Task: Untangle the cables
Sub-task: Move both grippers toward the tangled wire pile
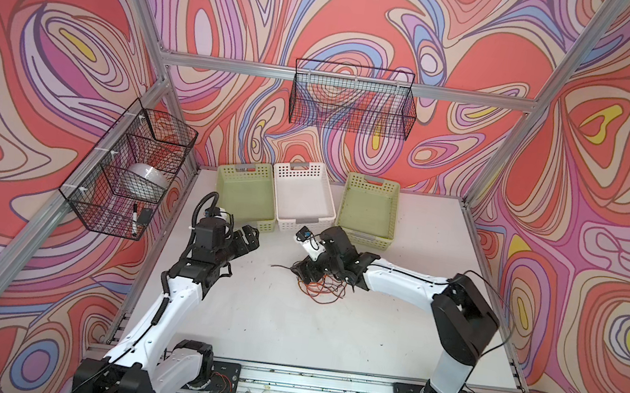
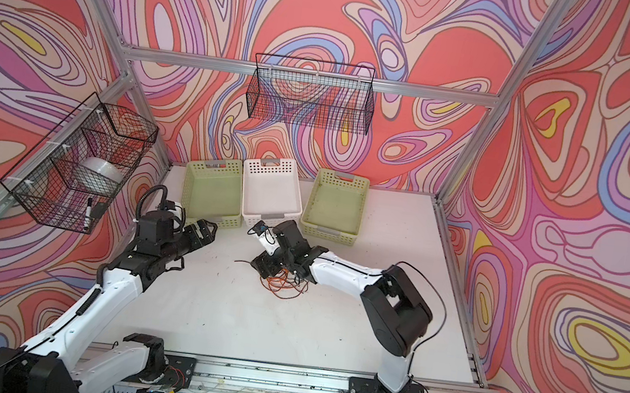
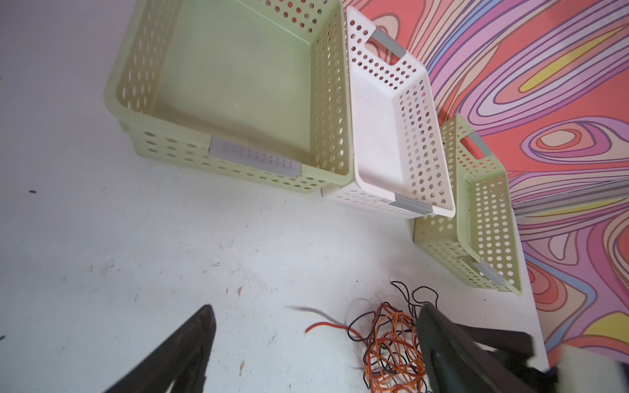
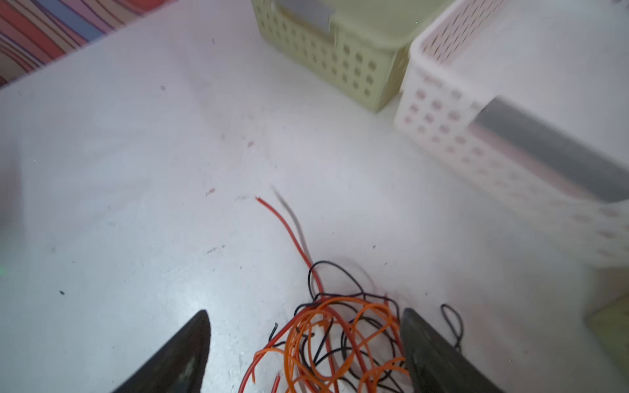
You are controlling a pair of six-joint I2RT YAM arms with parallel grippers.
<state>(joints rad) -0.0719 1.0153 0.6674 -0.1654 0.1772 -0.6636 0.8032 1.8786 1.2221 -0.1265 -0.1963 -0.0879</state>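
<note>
In both top views the tangle of cables [image 1: 323,291] lies on the white table [image 1: 267,323] in front of the white basket [image 1: 302,200], with the right gripper [image 1: 307,275] tipped down right over it and the left gripper [image 1: 253,239] well off to the side, probably to leave it room. The left wrist view shows that gripper's jaws spread wide and empty, with the tangle visible past one finger. In the right wrist view the jaws gape around the heap and grip nothing; the orange cord [image 4: 367,306] and black cord [image 4: 326,262] loop together while the dark red cord [image 4: 279,214] trails a free end, likely the easiest strand to pinch.
</note>
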